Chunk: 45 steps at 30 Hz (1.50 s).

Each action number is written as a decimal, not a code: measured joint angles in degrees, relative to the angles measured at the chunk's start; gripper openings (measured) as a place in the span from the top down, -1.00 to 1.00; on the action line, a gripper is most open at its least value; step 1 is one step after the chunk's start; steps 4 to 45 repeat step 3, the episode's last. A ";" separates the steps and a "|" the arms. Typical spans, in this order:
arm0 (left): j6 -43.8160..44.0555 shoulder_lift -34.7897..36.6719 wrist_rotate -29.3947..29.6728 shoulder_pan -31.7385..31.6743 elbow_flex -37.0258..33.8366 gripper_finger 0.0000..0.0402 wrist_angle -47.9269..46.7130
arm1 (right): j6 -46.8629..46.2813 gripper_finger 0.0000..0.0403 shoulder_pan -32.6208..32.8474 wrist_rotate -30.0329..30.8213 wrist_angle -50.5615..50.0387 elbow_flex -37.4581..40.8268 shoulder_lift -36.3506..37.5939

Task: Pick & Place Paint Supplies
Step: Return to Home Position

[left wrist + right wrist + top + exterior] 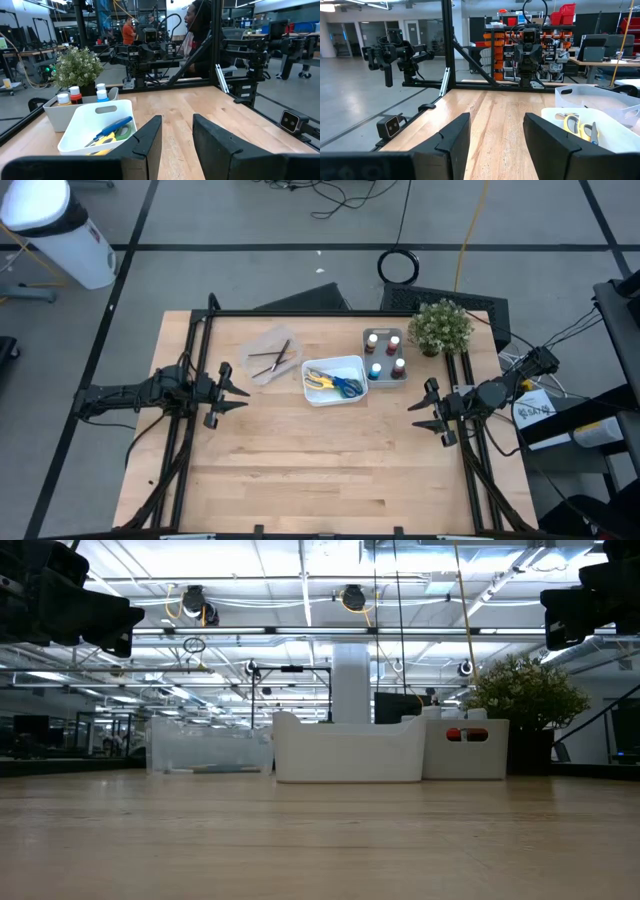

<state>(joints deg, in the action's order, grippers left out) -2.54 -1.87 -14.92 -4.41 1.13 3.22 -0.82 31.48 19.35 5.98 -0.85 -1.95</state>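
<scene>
Scissors with blue, green and yellow handles lie in a white tray at mid-table; they also show as scissors in the left wrist view. Thin dark brushes lie in a clear tray. Paint pots with white tops and red, blue and other coloured bodies stand in a grey tray beside the white one. My left gripper hovers open at the table's left side, fingers level, pointing at the trays. My right gripper hovers open at the right side, nothing between its fingers.
A small potted plant stands at the far right corner, to the right of the pots. Black frame rails run along both sides of the table. The near half of the wooden top is bare. People show in the room beyond the table.
</scene>
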 joint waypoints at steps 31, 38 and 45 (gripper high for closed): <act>-0.01 0.02 0.00 0.00 0.00 0.40 0.01 | 0.00 0.15 0.00 0.01 0.02 -0.01 0.01; -0.01 0.02 0.00 0.00 0.00 0.40 0.01 | 0.00 0.15 0.00 0.01 0.02 -0.01 0.01; -0.01 0.02 0.00 0.00 0.00 0.40 0.01 | 0.00 0.15 0.00 0.01 0.02 -0.01 0.01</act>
